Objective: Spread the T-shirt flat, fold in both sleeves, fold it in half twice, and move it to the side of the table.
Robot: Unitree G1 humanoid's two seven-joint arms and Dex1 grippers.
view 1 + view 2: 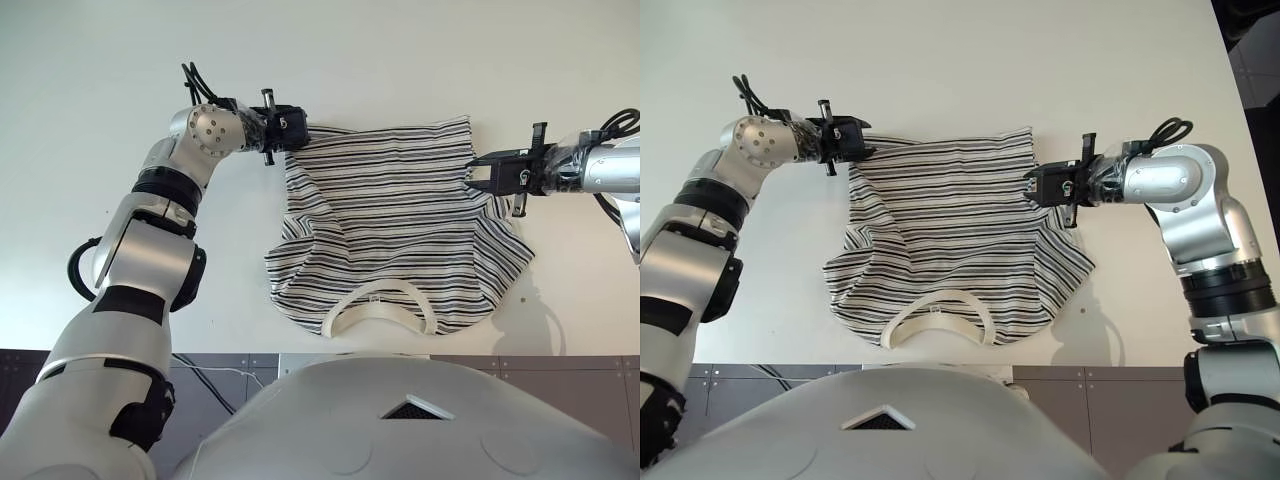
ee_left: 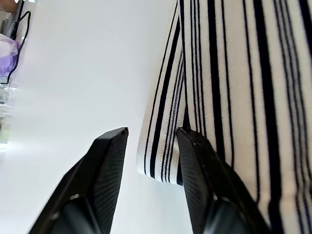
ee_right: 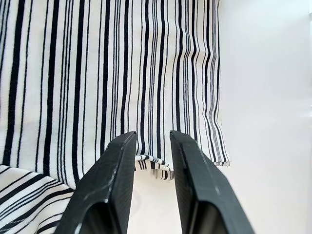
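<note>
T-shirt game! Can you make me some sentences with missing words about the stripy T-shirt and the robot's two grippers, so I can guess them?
1. The T-shirt is covered in black and white ____.
2. Its collar is plain ____.
3. The left gripper and the right gripper, each at an edge of the T-shirt, both have their fingers ____.

Missing words: stripes; white; open.

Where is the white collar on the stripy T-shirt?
In the head views, the collar lies at the T-shirt's near edge, closest to the robot, on the white table.
</note>
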